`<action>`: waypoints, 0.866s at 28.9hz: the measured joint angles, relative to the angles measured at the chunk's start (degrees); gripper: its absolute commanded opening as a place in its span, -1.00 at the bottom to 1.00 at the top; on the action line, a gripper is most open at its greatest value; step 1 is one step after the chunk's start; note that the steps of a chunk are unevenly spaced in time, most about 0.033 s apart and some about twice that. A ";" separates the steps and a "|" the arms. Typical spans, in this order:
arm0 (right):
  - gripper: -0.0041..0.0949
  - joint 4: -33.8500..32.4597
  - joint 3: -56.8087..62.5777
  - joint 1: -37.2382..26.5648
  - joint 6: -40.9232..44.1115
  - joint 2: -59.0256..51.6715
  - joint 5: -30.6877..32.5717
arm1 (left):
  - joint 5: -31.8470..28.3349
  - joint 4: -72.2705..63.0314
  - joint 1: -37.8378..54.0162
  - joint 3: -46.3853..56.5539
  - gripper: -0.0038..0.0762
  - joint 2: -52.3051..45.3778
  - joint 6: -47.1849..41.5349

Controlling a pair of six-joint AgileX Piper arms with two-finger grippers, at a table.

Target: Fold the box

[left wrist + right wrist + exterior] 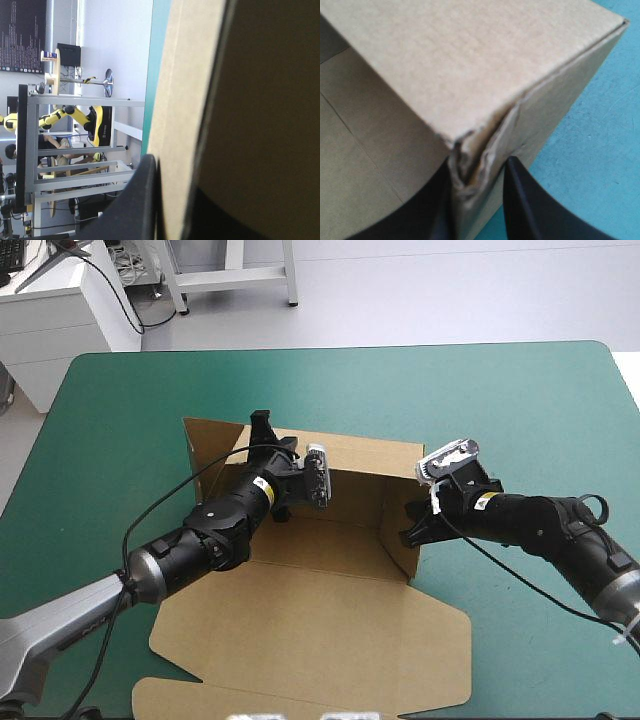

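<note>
Left pincer point(176, 192) pinches the far wall of the box point(330, 615). Right pincer point(477, 172) pinches the right wall's near end, where the board is crumpled. Box sits mid-tabletop point(500, 390), walls raised, lid flat toward the near edge. Judged light, stiff and easily creased; grip sound wall edges.

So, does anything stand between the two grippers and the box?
Nothing visible. The left gripper is shut on the far wall of the box, the right gripper on its crumpled right wall edge.
</note>
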 measured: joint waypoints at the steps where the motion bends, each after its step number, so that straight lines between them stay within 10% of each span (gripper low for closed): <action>1: -0.95 -0.09 0.00 0.00 0.22 0.00 -0.23 | 0.26 0.00 0.00 0.04 -0.92 0.00 0.00; 25: -0.82 0.50 0.02 -0.05 -0.44 0.00 -0.13 | 0.67 0.00 0.00 0.11 -0.92 0.00 -0.01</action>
